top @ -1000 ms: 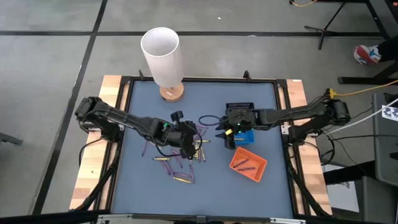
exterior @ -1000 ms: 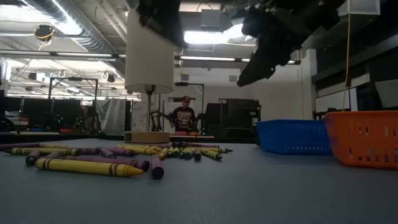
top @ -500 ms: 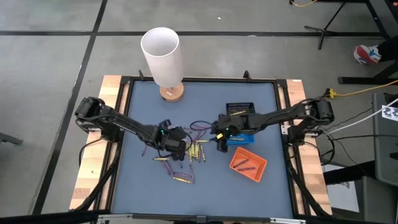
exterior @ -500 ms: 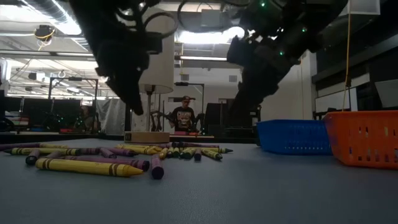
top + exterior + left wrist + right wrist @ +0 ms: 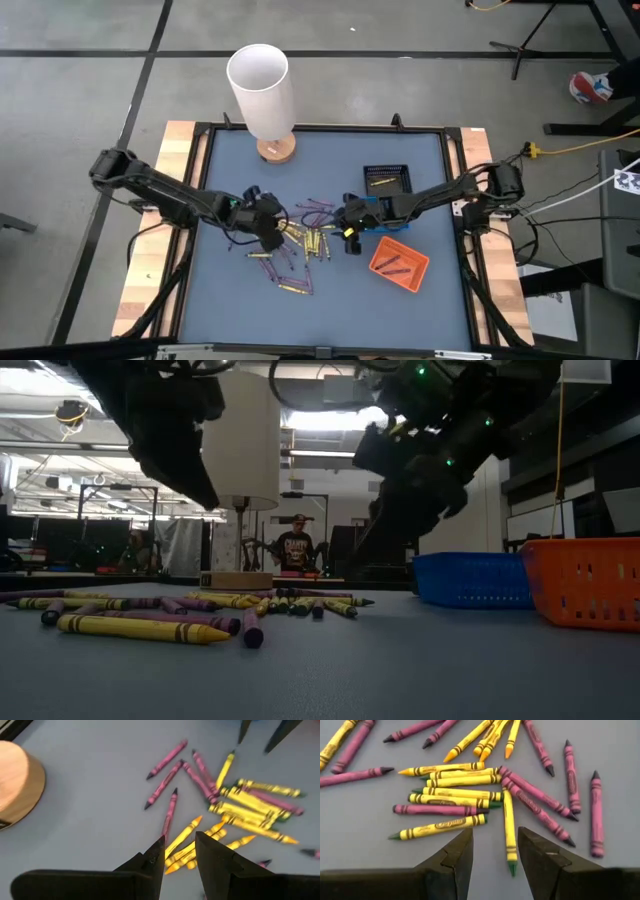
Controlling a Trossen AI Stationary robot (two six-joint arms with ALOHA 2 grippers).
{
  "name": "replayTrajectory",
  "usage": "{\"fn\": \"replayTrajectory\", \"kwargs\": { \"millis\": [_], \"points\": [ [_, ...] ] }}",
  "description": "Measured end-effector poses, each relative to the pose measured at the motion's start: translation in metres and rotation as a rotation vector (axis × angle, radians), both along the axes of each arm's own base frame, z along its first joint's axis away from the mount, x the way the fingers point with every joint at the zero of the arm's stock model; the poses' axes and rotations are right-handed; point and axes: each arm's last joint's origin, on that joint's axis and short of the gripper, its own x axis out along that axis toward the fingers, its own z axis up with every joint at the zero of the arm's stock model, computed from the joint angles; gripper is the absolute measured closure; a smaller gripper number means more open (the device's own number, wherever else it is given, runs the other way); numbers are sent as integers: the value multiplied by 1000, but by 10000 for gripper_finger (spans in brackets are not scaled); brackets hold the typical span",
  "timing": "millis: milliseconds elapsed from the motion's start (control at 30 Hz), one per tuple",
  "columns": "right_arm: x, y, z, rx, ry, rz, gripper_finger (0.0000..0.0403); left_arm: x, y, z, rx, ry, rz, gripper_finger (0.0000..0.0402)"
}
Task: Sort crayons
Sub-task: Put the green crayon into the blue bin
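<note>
Yellow and purple crayons (image 5: 305,242) lie scattered flat on the blue-grey table, near its middle. They show close up in both wrist views (image 5: 240,802) (image 5: 452,795). My left gripper (image 5: 274,228) hovers open at the left edge of the pile, slanting down, with nothing between its fingers (image 5: 179,846). My right gripper (image 5: 349,240) hovers open over the pile's right edge. Its fingers (image 5: 495,847) stand either side of a yellow crayon (image 5: 509,832) on the table below, without touching it.
A white cylinder (image 5: 260,85) on a round wooden base (image 5: 276,150) stands at the table's far side. A black tray (image 5: 387,180), a blue tray (image 5: 392,220) under my right arm and an orange tray (image 5: 399,262) sit right of the pile.
My left gripper has come down and drawn back toward the table's left edge, off the pile's middle to its left side. My right gripper has come down toward the table's left and near edges, from over the blue tray to the pile's right edge. The crayons have not moved.
</note>
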Motion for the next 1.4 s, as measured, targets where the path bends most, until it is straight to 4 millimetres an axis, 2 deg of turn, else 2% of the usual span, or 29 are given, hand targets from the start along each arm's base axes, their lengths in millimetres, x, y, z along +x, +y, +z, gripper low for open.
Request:
{"fn": "replayTrajectory", "kwargs": {
  "millis": [267,467,1033,1167,1400],
  "points": [
    [6,0,-24,-13,36,1,249,-1,-2,-3,-8,-23,-10,310],
    [8,-3,-37,-86,57,-68,249,-1,-2,-4,-9,-23,-11,310],
    [9,-3,-38,-96,53,-77,250,0,-2,-3,-13,-34,-10,310],
    [9,-3,-38,-96,54,-76,274,0,-2,-3,-13,-35,-10,310],
    [9,-2,-38,-92,53,-71,348,0,-2,-3,-14,-35,-9,310]
  ]
}}
